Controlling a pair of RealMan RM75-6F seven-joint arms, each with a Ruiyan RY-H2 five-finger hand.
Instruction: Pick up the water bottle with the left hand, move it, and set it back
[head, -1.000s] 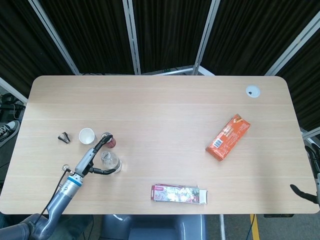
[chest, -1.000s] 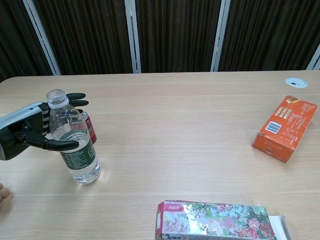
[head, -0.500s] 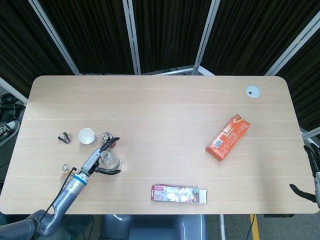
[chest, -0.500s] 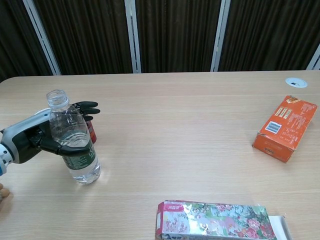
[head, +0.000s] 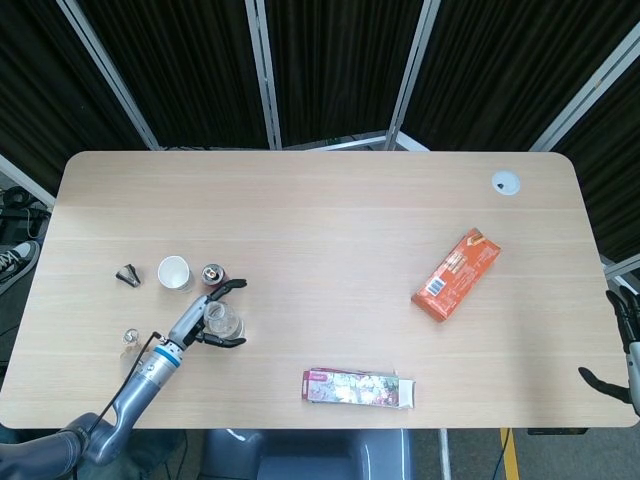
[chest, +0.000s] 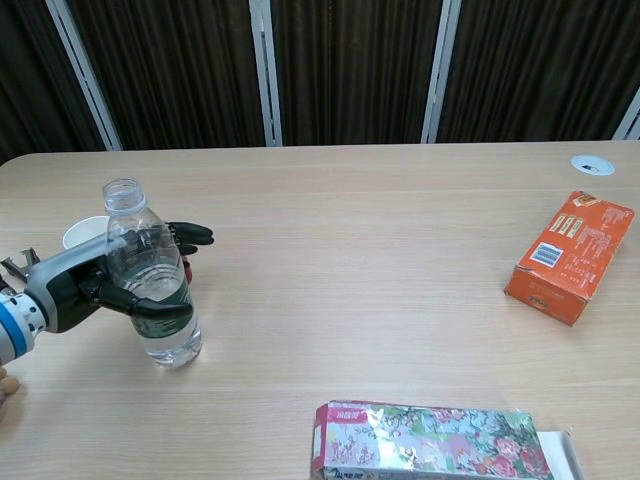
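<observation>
Hiding behind bottle (chest: 150, 285): red can (head: 212, 273).

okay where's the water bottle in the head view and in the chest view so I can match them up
Head view: the water bottle is at lower left, seen from above, just below the red can.
Chest view: the water bottle stands upright at left, with the left hand around it.
Shared landmark: the orange box at the right of both views.

The water bottle (chest: 150, 290) hides most of the red can (chest: 187, 262) behind it.
</observation>
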